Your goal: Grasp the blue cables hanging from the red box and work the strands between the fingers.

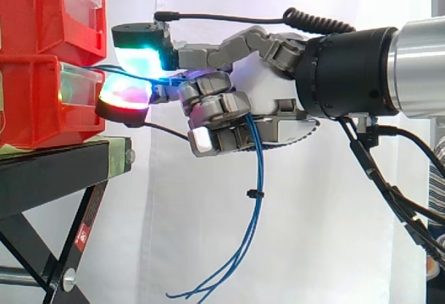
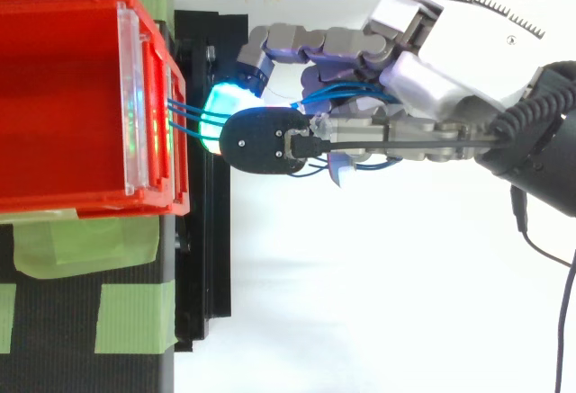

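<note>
Nearest of all, the hand (image 1: 264, 95) reaches in level from the right. It has a smooth white shell over the palm and grey, blocky metal-look links along the fingers. Its fingers are curled and clamped on the blue cables (image 1: 256, 172). The strands pass between a thick pad glowing cyan-green (image 1: 139, 57) above and a rounded pad glowing red (image 1: 125, 95) below, then run back through the bent fingers under the palm.

The cables are thin, glossy and round. From the hand they drop in a loose curve, bound partway down by a small black tie (image 1: 254, 194), and their free ends fan apart low before the curtain. From above, the same strands (image 2: 184, 112) bridge the short gap from the bin's front to the glowing pads, taut and nearly parallel.

Just beyond the pads stand two red plastic bins, one stacked on the other. The lower bin (image 1: 35, 102) is hard-edged with a clear front plate. The cables leave by the top edge of that front, under the upper bin (image 1: 42, 12). In the top view the bin's (image 2: 63, 6) clear plate (image 2: 135, 105) stands upright across its open mouth, with the pads just beside its lip.

The bins sit on a black stand (image 1: 55, 172) with slanted legs, patched with matte green tape (image 2: 126, 317). Under the hand and right of the stand the room is open, backed by the soft white curtain (image 1: 208, 248).
</note>
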Tool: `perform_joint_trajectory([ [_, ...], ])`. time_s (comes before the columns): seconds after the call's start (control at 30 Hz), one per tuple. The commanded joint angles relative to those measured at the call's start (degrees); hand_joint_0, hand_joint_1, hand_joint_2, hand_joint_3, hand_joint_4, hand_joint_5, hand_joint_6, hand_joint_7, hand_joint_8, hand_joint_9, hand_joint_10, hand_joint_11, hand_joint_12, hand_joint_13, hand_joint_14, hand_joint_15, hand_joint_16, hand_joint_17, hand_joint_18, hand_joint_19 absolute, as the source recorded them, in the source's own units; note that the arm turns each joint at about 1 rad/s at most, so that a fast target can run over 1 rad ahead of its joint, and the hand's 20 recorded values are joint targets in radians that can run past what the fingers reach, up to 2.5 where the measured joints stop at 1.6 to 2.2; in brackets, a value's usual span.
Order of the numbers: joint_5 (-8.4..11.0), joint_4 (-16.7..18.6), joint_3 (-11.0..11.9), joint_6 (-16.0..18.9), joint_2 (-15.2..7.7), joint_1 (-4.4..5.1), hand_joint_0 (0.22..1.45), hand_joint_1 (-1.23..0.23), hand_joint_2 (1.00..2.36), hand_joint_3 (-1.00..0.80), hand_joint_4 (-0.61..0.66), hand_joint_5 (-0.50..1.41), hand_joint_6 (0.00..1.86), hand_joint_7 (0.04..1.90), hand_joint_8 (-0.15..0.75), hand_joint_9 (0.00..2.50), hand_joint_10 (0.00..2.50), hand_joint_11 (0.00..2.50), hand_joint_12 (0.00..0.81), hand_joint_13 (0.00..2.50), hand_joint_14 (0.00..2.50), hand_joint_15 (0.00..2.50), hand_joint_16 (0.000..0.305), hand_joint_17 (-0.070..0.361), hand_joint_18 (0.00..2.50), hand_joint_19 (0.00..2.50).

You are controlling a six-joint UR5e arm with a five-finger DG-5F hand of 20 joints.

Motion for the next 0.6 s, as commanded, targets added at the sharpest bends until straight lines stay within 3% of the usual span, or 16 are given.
perform_joint_trajectory([
  [0.0,0.05,-0.01,0.01,0.00,0.00,-0.01,0.89,-0.62,1.02,-0.52,0.26,0.40,0.02,1.42,0.493,0.75,2.50,2.50,0.520,1.09,2.50,1.70,0.055,0.124,1.41,0.83],
  [0.57,0.05,-0.01,0.01,0.00,0.00,-0.01,0.89,-0.62,1.02,-0.53,0.25,0.39,0.02,1.41,0.494,0.73,2.50,2.50,0.526,1.09,2.50,1.71,0.056,0.125,1.40,0.81],
])
